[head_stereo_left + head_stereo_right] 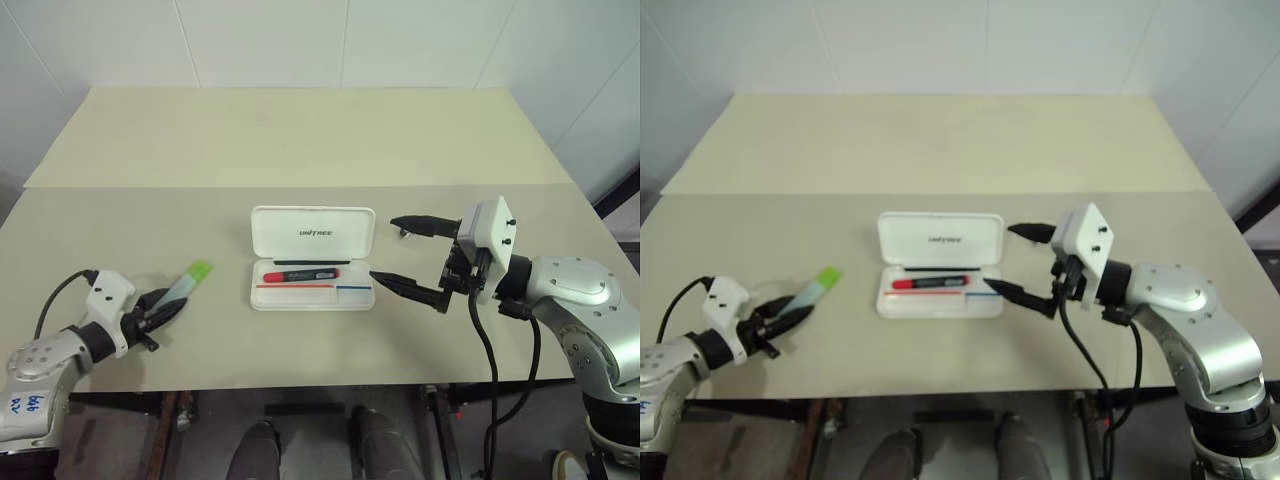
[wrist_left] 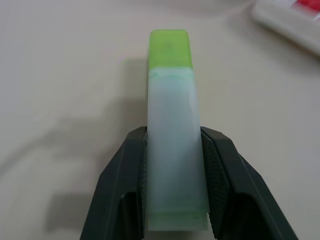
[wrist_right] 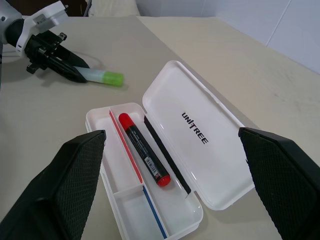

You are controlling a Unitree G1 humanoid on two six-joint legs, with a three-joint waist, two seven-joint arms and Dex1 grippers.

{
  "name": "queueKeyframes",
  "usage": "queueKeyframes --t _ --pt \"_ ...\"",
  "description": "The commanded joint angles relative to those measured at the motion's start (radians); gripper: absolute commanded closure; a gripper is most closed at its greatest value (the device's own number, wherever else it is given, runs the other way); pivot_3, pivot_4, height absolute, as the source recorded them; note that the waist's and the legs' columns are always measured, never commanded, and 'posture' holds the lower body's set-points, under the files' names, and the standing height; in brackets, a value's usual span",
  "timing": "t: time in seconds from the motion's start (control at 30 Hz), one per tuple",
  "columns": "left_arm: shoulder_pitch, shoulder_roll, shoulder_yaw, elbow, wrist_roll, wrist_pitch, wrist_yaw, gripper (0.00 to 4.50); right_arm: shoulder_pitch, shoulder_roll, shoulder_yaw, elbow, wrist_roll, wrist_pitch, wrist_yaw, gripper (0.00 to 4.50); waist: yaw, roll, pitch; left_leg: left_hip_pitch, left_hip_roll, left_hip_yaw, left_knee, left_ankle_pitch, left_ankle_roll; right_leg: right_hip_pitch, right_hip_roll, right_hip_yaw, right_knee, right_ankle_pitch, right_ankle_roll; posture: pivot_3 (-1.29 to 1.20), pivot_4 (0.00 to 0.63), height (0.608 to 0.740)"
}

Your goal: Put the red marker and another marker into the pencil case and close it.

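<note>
Green marker (image 1: 192,278) is seen at the left of the table (image 1: 300,140), its pale barrel pinched near the tail between the fingers of the left gripper (image 2: 175,182); bright cap points toward the far right. Judged light, stiff and smooth-sided, so a grip on the flat mid-barrel is preferred to limit slipping. Pencil case (image 1: 312,232) lies open at centre, lid propped on the far side; red marker (image 1: 300,274) is already laid in the tray beside a thin red-and-blue stick (image 3: 131,159). Right gripper (image 1: 405,255) is held just right of the case, fingers spread wide, empty.
</note>
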Motion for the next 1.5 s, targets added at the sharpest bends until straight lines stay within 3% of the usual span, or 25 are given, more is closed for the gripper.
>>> queueKeyframes --t 0.03,0.37,0.6,1.0,1.2,1.5 --pt "-0.034 0.002 0.021 -0.104 -0.076 -0.015 -0.041 3.46 0.009 -0.018 -0.019 -0.025 0.004 -0.024 0.009 0.00 0.000 0.000 0.000 0.000 0.000 0.000 0.000 0.000 0.000 0.000 0.000 0.000 0.000 0.000 0.000 0.00 0.150 0.740" --pt "-0.134 0.112 -0.019 -0.148 -0.085 -0.082 -0.201 3.46 0.064 -0.039 -0.039 0.005 -0.004 -0.056 0.028 0.00 -0.006 0.000 0.000 0.000 0.000 0.001 0.000 0.000 0.000 0.000 0.000 0.000 -0.001 0.000 0.000 0.00 0.150 0.740" --pt "-0.274 0.159 -0.199 -0.145 -0.081 -0.058 -0.374 3.46 0.110 -0.035 -0.060 -0.017 -0.010 -0.066 -0.002 0.00 -0.002 0.000 0.000 0.000 0.000 0.001 -0.001 0.000 0.000 0.000 0.000 0.000 -0.002 0.000 0.001 0.00 0.150 0.740" --pt "-0.495 0.121 -0.384 0.083 0.051 -0.165 -0.487 3.46 0.193 -0.022 -0.096 -0.116 0.005 -0.049 -0.094 0.00 -0.003 0.000 0.000 0.000 0.000 0.001 0.000 0.000 0.000 0.000 0.000 0.000 0.000 0.000 0.001 0.00 0.150 0.740" --pt "-0.558 0.070 -0.444 0.225 0.130 -0.246 -0.499 3.46 0.228 -0.024 -0.120 -0.163 0.021 -0.034 -0.130 0.00 0.002 0.000 0.000 0.000 0.000 0.001 0.000 0.000 0.000 0.000 0.000 0.000 0.001 0.000 0.002 0.00 0.150 0.740" --pt "-0.589 -0.019 -0.483 0.289 0.186 -0.282 -0.462 3.46 0.219 -0.023 -0.113 -0.192 0.038 -0.014 -0.169 0.00 0.010 0.000 0.000 0.000 0.000 0.001 0.001 0.000 0.001 0.000 0.000 0.000 0.002 0.000 0.002 0.00 0.150 0.740"
